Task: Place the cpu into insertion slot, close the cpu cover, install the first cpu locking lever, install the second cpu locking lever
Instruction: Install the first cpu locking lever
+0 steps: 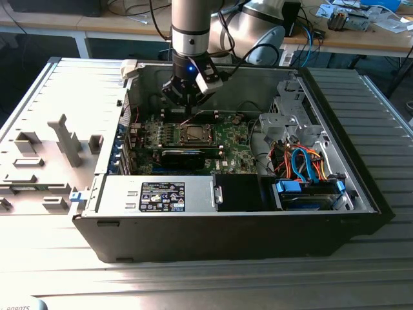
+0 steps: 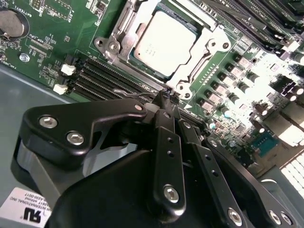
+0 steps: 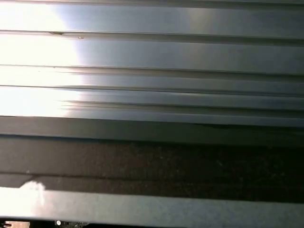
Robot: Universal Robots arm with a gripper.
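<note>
The silver-topped cpu (image 2: 164, 45) lies flat in its socket — the cpu cover (image 2: 202, 57) seemingly closed around it.

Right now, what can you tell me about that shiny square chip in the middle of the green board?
The cpu is a flat square chip with a dull silver-grey metal top and rounded corners. It lies flat in its socket on the green board, and the silver cpu cover frames it, closed down around its edges. The pincer is shut just beside the socket and does not touch the chip.

We see a ribbed grey metal table (image 1: 387, 116); on it directly an open black computer case (image 1: 226, 236) and, at exterior view's left, a grey fixture plate (image 1: 39, 174).
</note>
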